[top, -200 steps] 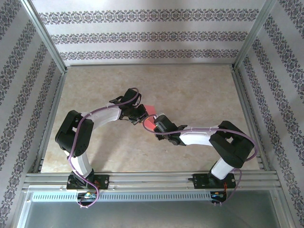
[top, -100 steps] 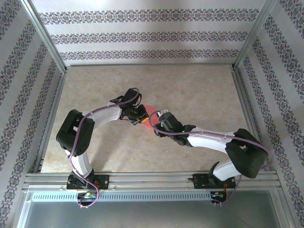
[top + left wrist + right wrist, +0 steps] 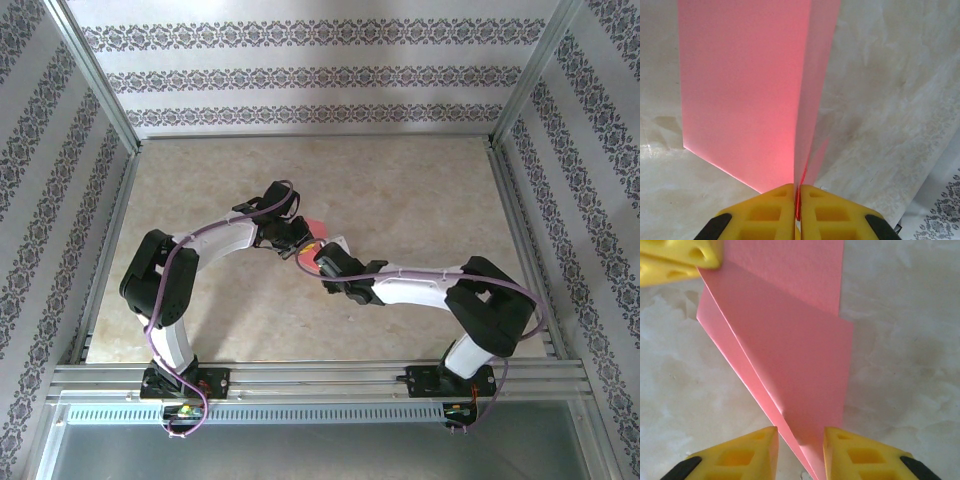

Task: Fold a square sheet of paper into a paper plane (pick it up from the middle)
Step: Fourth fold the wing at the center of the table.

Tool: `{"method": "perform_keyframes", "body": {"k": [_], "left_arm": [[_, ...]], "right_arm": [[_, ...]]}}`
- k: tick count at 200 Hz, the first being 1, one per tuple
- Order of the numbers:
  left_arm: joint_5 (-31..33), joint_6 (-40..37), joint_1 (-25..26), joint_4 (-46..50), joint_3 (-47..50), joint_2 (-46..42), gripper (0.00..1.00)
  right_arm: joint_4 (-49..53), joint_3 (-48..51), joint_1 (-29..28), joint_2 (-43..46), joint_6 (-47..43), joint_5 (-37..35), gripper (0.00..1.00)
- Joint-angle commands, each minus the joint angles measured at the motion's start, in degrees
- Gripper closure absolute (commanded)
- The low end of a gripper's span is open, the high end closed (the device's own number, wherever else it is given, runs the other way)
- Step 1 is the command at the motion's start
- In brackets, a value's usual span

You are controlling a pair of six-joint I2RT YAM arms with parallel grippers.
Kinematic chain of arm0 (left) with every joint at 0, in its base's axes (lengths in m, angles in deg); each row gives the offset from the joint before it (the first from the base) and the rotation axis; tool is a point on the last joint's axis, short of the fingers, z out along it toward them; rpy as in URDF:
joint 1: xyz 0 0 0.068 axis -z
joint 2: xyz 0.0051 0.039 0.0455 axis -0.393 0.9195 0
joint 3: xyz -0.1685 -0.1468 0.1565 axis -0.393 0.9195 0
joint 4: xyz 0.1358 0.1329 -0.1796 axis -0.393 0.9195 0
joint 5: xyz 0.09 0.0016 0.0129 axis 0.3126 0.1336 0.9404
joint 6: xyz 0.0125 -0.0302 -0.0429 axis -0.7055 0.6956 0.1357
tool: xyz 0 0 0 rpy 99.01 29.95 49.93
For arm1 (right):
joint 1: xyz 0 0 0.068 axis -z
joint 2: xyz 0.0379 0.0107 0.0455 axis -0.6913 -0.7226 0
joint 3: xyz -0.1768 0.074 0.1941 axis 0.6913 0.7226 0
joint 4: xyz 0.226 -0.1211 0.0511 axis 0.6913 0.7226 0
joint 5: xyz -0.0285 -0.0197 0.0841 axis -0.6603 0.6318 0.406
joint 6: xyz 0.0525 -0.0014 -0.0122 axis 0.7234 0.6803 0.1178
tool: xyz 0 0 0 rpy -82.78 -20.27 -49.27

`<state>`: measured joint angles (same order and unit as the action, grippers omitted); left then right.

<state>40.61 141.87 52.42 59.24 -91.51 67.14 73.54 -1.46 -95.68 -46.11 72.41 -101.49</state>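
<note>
The right gripper (image 3: 800, 455), jaws apart, straddles the narrow end of the folded pink-red sheet (image 3: 790, 350) over the marbled table (image 3: 900, 365). The left gripper (image 3: 675, 259) meets its far corner.

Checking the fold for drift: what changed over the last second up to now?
The right arm swung its elbow out and low, drawing its gripper out to the right, then folded back close to where it began. The right pincer now straddles the pink paper, jaws apart. From above, less of the paper shows than before. Stayed: the left arm barely shifted, and the left pincer is shut on the paper's fold.
</note>
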Motion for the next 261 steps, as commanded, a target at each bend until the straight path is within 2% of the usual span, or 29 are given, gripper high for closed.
{"method": "perform_keyframes", "body": {"k": [1, 95, 155, 191, 223, 261], "left_arm": [[-0.48, 1.95, 0.62, 2.95, -1.19, 1.01, 0.89], [-0.8, 2.39, 0.61, 3.43, -1.62, 1.2, 0.86], [-1.27, 2.03, 0.52, 3.32, -1.82, 1.54, 0.86], [-1.19, 1.64, 0.11, 3.51, -1.89, 1.2, 0.86], [-0.85, 1.21, -0.57, 3.74, -1.77, 0.28, 0.86], [-0.31, 0.14, -2.33, 4.92, -1.52, -1.29, 0.7]], "right_arm": [[4.07, -2.59, -0.62, -2.32, 2.1, -4.81, 0.71], [9.7, -6.57, -2.7, -6.38, 3.13, -12.74, 0.82], [10.92, -7.86, -3.08, -7.78, 1.42, -16.83, 0.85], [10.41, -7.68, -3.08, -7.85, 0.39, -16.47, 0.92], [8.68, -7.4, -3.08, -7.28, -1.52, -12.87, 0.95], [7.71, -7.2, -3.08, -6.7, -3.57, -8.27, 0.94]]}}
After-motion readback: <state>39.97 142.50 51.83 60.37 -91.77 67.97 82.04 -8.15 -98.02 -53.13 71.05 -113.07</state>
